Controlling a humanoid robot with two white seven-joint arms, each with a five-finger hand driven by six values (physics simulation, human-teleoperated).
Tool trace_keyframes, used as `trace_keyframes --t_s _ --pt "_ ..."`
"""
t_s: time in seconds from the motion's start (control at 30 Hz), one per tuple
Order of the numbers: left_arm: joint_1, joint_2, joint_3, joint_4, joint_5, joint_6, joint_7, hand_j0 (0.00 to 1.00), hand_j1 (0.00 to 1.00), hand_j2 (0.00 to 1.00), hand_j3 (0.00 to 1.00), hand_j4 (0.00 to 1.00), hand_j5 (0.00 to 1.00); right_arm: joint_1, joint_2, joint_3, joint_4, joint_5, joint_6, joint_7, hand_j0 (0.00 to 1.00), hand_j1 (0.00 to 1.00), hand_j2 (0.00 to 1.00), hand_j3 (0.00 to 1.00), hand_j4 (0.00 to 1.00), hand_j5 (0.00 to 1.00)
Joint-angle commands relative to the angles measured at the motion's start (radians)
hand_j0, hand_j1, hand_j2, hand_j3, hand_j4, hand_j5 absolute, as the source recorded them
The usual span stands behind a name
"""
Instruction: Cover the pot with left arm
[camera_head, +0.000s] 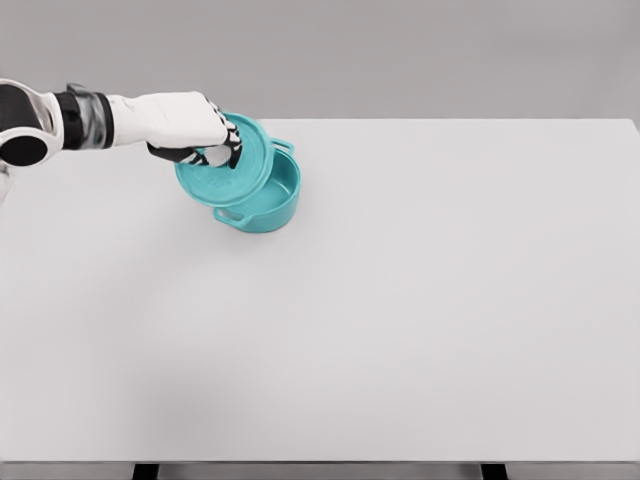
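Gripping the teal lid (228, 160), left hand (195, 128) holds it tilted over the pot (265, 205), offset left, opening partly exposed. Pot sits far-left on the white desk (420, 300).

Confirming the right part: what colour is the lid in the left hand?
Teal, matching the pot; the lid shows in the head view.

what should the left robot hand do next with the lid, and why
Probably shift the lid a little to the right and level it before lowering. The left robot hand holds it tilted and offset to the left of the pot, so the pot's right side is still open and its inside shows. Centring first should let the lid seat on the rim rather than catch on it.
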Motion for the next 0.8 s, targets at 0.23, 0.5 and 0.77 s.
trace_keyframes --t_s 0.23,0.5,0.77 --pt "-0.048 -0.001 -0.094 0.058 0.124 0.003 -0.004 0.50 0.50 0.50 0.50 0.50 0.50 0.000 0.000 0.000 0.000 0.001 0.000 0.000 1.00 1.00 1.00 1.00 1.00 1.00" --pt "-0.143 -0.016 -0.250 0.166 0.243 0.003 -0.015 0.50 0.50 0.50 0.50 0.50 0.50 0.000 0.000 0.000 0.000 0.001 0.000 0.001 1.00 1.00 1.00 1.00 1.00 1.00" --pt "-0.183 -0.084 -0.328 0.265 0.334 0.003 -0.035 0.50 0.50 0.50 0.50 0.50 0.50 0.000 0.000 0.000 0.000 0.001 0.000 0.001 1.00 1.00 1.00 1.00 1.00 1.00"
